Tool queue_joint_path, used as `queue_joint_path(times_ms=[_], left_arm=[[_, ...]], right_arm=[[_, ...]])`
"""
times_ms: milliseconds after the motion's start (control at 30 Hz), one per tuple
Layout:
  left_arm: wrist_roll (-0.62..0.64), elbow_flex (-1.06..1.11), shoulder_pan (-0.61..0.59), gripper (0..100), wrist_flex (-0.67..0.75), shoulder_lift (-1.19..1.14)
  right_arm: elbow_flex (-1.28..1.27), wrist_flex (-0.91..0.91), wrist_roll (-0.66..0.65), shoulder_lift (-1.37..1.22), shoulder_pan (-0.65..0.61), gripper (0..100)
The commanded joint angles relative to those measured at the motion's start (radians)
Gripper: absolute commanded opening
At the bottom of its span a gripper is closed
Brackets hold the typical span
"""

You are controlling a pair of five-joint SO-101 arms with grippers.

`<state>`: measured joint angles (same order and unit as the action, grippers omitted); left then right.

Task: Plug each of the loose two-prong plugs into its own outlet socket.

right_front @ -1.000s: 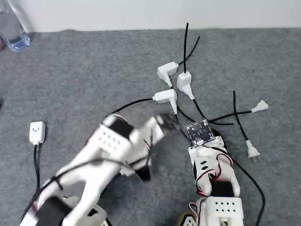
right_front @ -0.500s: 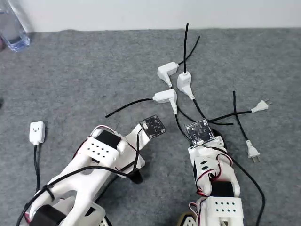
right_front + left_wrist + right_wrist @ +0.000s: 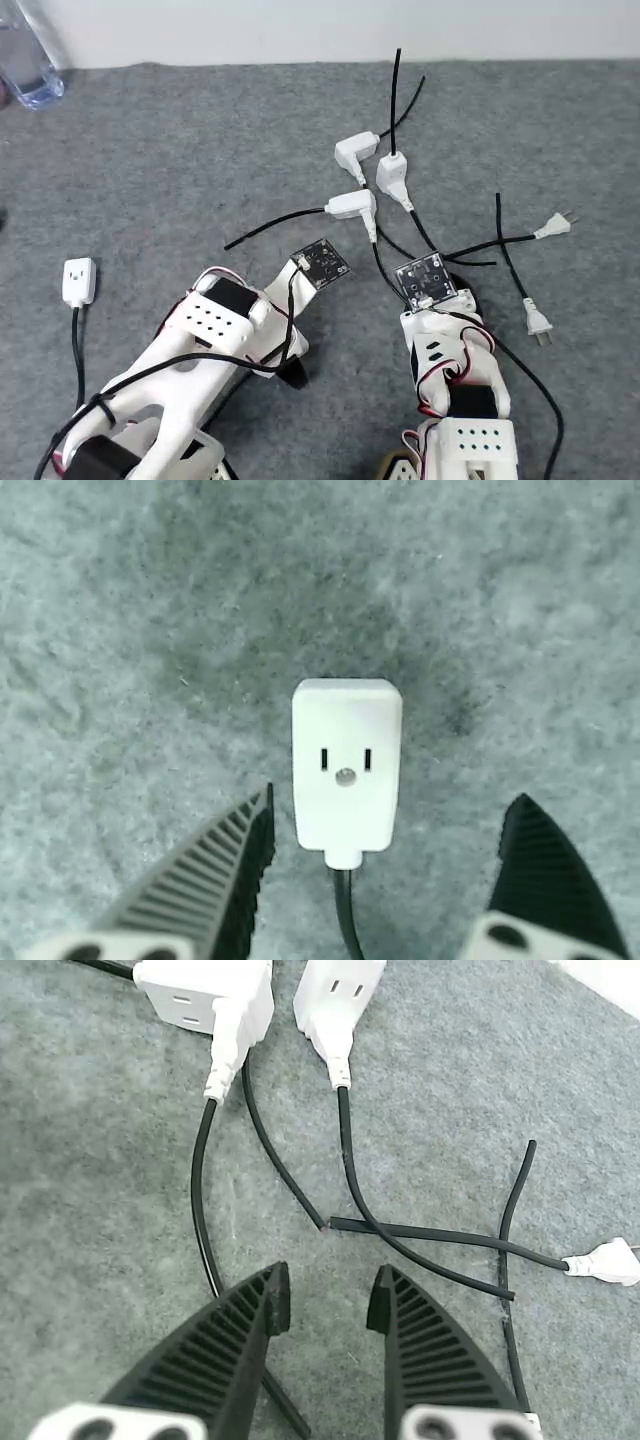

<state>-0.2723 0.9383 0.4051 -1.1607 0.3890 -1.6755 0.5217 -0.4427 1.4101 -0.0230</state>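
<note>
Outlet socket [image 3: 78, 281], a lone white one, is lying face up at the far left of the high view, its cord running toward the bottom edge. In the left wrist view a look-alike socket [image 3: 346, 765] is sitting just ahead of the left gripper [image 3: 390, 803], whose jaws are standing wide apart and holding nothing; whether it is that same one I cannot tell. At upper centre a cluster of three sockets [image 3: 390, 176] is resting close together, cords trailing toward the arms. The right gripper [image 3: 325, 1295] is hovering over crossed black cords, its jaws parted only narrowly and gripping nothing. The upper plug [image 3: 555, 225] is lying off to the right of those jaws, its long axis slanting, prongs pointing to the upper right; the lower plug [image 3: 537, 322] is lying below it and slightly to the left, prongs aiming down and right. Judging by this, the right arm [image 3: 455, 370] is sitting nearer both plugs, and would be needing to swing right. The desk [image 3: 200, 150] is showing a grey, carpet-like cover that may be snagging cords. A clear bottle [image 3: 25, 60] is standing at upper left before a white wall.
</note>
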Motion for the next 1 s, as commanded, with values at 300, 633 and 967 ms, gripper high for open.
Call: queue_joint_path(times_ms=[300, 633, 967], left_arm=[[0.017, -0.110, -0.026, 34, 0.075, -0.316], [-0.155, -0.182, -0.199, 16, 0.068, -0.328], [-0.164, -0.165, -0.161, 1, 0.072, -0.327]], right_arm=[[-0.015, -0.012, -0.009, -0.002, -0.002, 13.9], [-0.015, -0.010, -0.009, -0.002, -0.002, 13.9], [-0.015, -0.010, -0.009, -0.002, -0.004, 13.7]])
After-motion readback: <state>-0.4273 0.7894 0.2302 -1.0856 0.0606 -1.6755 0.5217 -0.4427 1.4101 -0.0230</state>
